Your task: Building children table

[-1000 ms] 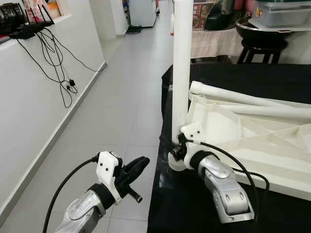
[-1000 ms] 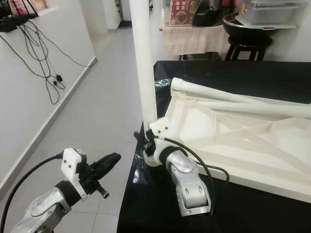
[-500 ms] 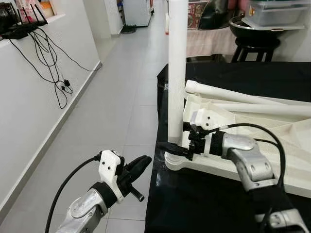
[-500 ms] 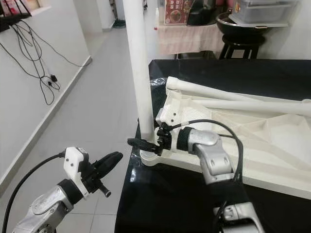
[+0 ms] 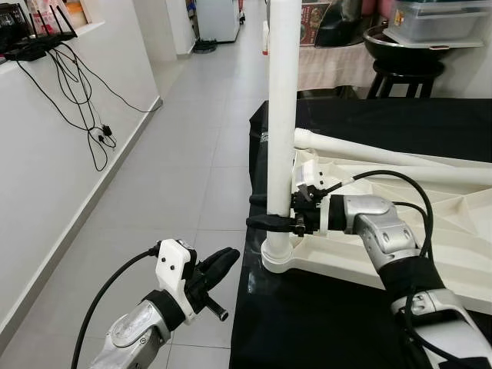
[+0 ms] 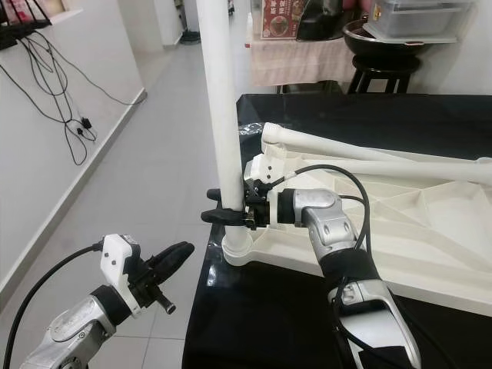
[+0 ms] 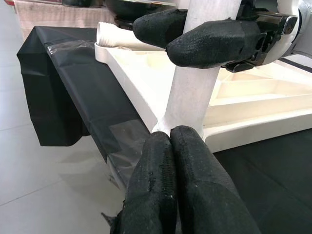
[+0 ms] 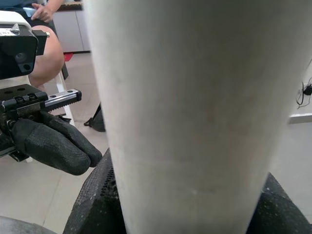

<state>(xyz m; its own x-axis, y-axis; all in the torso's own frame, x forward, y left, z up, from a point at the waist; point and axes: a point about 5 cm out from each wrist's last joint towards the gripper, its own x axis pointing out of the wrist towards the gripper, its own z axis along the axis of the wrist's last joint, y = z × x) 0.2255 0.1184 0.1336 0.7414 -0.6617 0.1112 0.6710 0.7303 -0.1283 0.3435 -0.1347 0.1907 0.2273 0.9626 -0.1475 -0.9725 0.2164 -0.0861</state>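
Right gripper (image 5: 270, 221) clamps low on the upright white table leg (image 5: 281, 115), a stiff, smooth, probably light plastic tube, best held near its socket.

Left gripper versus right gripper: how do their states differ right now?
The right gripper is shut on the upright table leg just above its socket; the left gripper is shut on nothing. The right one reaches over the black-covered table; the left hangs beside it, above the floor. Both have black fingers.

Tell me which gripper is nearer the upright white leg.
Right. The right gripper is clamped around the upright white leg above its socket; the left gripper hangs shut off the table's edge, apart from it.
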